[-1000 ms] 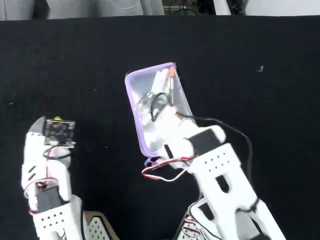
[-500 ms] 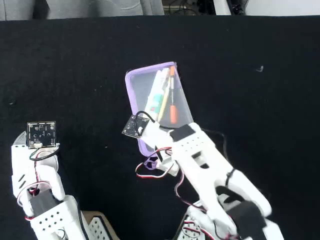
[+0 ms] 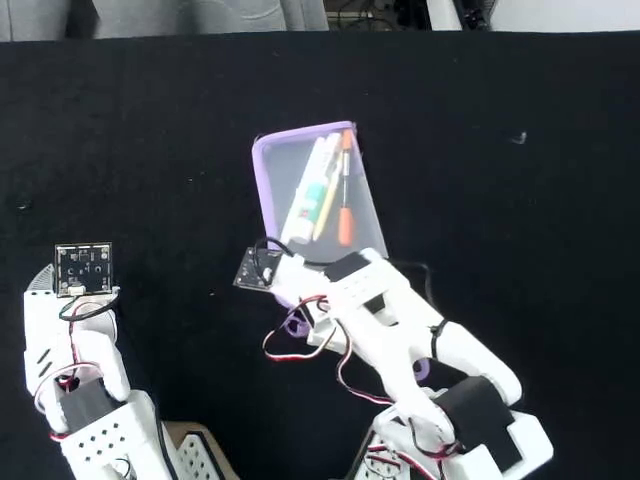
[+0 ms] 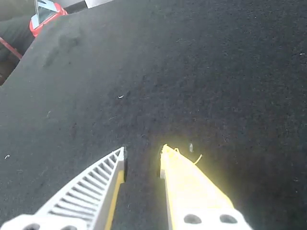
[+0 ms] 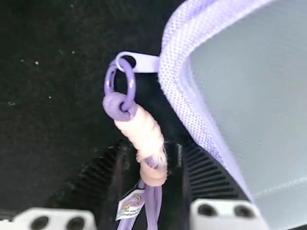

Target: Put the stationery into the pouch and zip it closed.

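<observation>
A clear pouch (image 3: 365,215) with a purple edge lies mid-table with an orange pen (image 3: 345,200) and pale markers (image 3: 308,200) inside. Its purple ring (image 5: 120,84) and taped pull cord (image 5: 146,136) hang off the near corner. My right gripper (image 5: 149,148) is at that corner and open. One dark finger (image 5: 120,165) stands on each side of the cord with a thin gap. In the high view the right gripper (image 3: 290,300) sits over the pouch's near edge. My left gripper (image 4: 142,155) is partly shut over bare cloth with nothing between its fingers, at the near left (image 3: 60,280).
Black cloth (image 3: 520,220) covers the whole table. A red object (image 4: 45,14) sits past the cloth's edge in the left wrist view. Loose wires (image 3: 300,345) trail from the right arm beside the pouch's near corner.
The right arm has drawn back from over the pouch to its near corner, uncovering the pens. The left arm drew back toward the near left, then stayed still.
</observation>
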Controlling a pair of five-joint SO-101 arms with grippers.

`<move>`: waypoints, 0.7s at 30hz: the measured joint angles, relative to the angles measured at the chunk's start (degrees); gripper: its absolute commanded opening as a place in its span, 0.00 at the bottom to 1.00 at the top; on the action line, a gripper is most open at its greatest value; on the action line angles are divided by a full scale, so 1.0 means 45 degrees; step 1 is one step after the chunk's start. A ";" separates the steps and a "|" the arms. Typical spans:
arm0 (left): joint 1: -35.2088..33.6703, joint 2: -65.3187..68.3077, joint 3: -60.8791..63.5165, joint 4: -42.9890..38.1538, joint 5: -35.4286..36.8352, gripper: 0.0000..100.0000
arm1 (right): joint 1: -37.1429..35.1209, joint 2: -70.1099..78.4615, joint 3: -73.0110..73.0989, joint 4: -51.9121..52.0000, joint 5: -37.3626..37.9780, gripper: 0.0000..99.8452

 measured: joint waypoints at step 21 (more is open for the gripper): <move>0.0000 0.0000 0.0000 0.0000 0.1074 0.13 | -0.1231 0.0176 -0.0234 -0.1446 -0.0586 0.01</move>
